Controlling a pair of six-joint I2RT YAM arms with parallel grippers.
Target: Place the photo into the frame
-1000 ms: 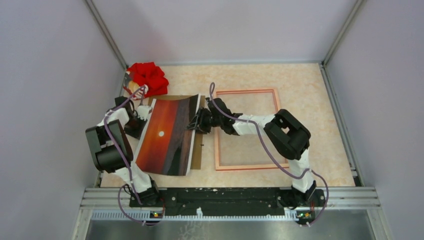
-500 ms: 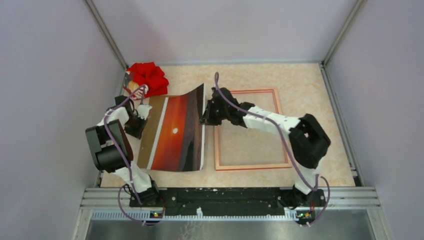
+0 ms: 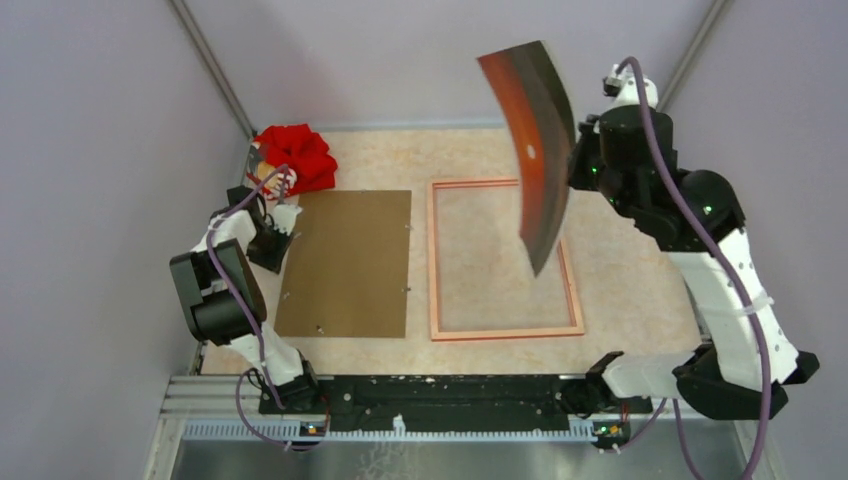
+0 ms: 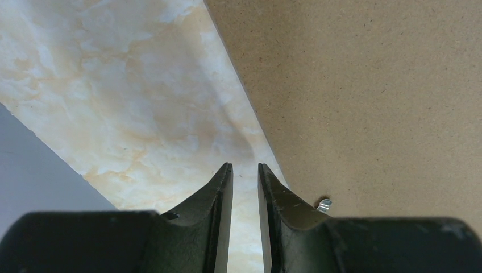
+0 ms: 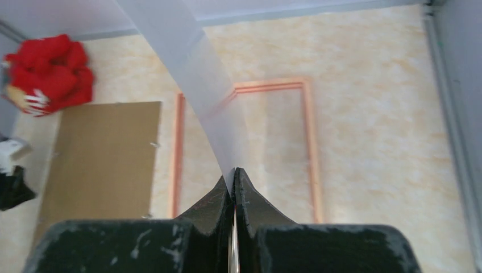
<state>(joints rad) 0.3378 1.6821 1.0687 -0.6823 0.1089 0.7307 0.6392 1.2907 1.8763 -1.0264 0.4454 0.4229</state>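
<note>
The photo (image 3: 537, 150), a red-orange sunset print, hangs curved in the air above the frame's right side. My right gripper (image 3: 577, 165) is shut on its right edge. In the right wrist view the gripper (image 5: 233, 173) pinches the photo's white back (image 5: 193, 74). The frame (image 3: 433, 260) lies flat on the table with its pale wood side up, and also shows in the right wrist view (image 5: 311, 148). My left gripper (image 3: 272, 240) rests low at the left edge of the brown backing panel (image 3: 347, 262). In the left wrist view it (image 4: 245, 168) is slightly open and empty.
The brown backing panel (image 4: 369, 85) lies left of the frame, with small metal clips on its edges. A red cloth bundle (image 3: 297, 155) sits at the back left corner. Grey walls enclose the table on three sides.
My right arm has lifted the photo off the backing panel and swung it up and to the right, over the frame. The backing panel is now uncovered. The left arm has not moved.
</note>
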